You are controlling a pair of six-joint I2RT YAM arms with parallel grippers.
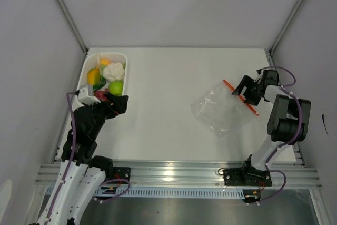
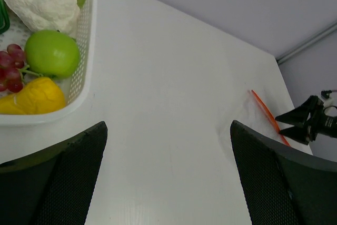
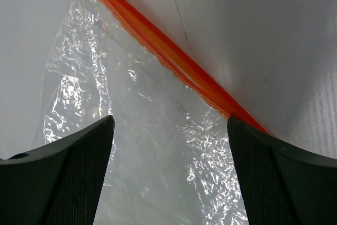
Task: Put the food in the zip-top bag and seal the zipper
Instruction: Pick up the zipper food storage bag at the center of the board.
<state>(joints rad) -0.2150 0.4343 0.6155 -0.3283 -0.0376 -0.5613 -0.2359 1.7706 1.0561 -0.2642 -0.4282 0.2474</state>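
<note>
- Zip-top bag lies flat and crinkled on the right half of the white table, nothing inside it, well apart from the food.
- Its orange-red zipper runs diagonally along the bag's right-hand edge; whether the mouth is pressed shut or parted cannot be told from here.
- Over there sits the right gripper, poised at that zipper edge, fingers spread wide. The wrist view shows clear film and the orange strip between them, and nothing pinched.
- Whether the fingertips touch the plastic cannot be told.
- Across the table, all the food is in the white mesh basket at the far left: cauliflower, green apple, yellow-orange fruit and red grapes.
- The left gripper hangs just beside the basket's near end, fingers fully apart and empty.
- Reading the play: this looks like the opening step, with the bag's mouth to be secured before any loading. No food is bagged, and sealing is a long way off.
- Next, the right fingers likely need to drop onto the film just beside the zipper, nip one lip and lift it so the mouth gapes.
- The danger is catching both layers together and holding the bag closed.
- The left arm's job then appears to be reaching over the rim for the nearest piece, probably the apple.
</note>
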